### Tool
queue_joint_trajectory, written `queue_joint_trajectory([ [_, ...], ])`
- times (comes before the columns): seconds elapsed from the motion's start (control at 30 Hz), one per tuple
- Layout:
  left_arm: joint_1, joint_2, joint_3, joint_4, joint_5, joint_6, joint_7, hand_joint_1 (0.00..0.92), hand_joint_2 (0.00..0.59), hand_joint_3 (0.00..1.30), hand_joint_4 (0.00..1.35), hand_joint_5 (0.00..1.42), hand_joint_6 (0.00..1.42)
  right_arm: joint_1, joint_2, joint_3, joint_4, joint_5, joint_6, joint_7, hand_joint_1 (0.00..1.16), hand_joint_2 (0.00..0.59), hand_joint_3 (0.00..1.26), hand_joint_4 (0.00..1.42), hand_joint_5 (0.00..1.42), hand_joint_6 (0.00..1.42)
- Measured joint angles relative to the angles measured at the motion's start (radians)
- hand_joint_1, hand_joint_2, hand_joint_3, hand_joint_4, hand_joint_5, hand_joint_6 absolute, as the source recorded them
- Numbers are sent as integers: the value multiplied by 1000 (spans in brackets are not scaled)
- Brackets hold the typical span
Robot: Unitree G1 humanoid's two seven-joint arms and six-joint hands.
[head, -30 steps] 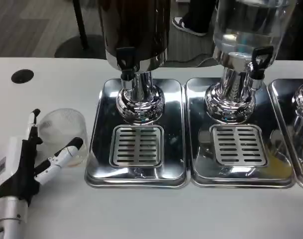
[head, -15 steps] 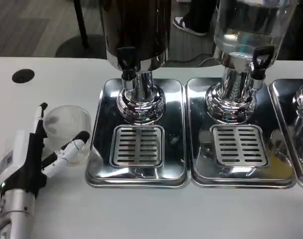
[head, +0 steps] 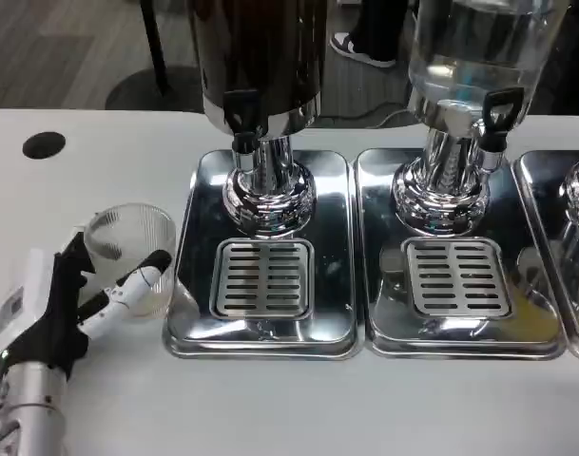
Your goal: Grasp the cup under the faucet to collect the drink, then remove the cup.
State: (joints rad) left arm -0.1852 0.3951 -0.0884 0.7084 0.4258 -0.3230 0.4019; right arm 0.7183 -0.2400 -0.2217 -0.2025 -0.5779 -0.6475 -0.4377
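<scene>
1. A white table is seen from above, with steel drip trays set side by side on its far half.
2. Two dispensers are stood on the trays: a dark one on the left tray and a clear one, holding a clear liquid, on the next tray. Each is fitted with a black faucet; the dark dispenser's faucet hangs above a slotted grate, on which nothing is stood.
3. The left hand is laid on the table at the near left, on a silver forearm.
4. The cup, clear and seemingly without contents, is stood on the table just beside the left tray's left edge, not under any faucet.
5. The fingers are placed either side of the cup, one behind it and one in front; contact looks likely, but whether a firm grip is made cannot be told.
6. The step in hand is judged to be the grasp itself, early in the task. Next, a secure hold is called for, then the cup is to be lifted over the tray rim and set on the grate beneath the faucet.
</scene>
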Motion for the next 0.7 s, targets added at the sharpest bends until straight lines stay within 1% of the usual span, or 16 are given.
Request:
queue_joint_trajectory([
  [0.17,7,4,2,-7,-4,-2,5,181,117,386,530,435,475,-3,3,-1,0,0,-6,0,635,492,306,230,142,36],
  [0.7,34,8,5,-41,-3,1,13,185,121,414,553,451,502,-1,8,-7,0,0,-21,0,634,491,308,243,147,44],
])
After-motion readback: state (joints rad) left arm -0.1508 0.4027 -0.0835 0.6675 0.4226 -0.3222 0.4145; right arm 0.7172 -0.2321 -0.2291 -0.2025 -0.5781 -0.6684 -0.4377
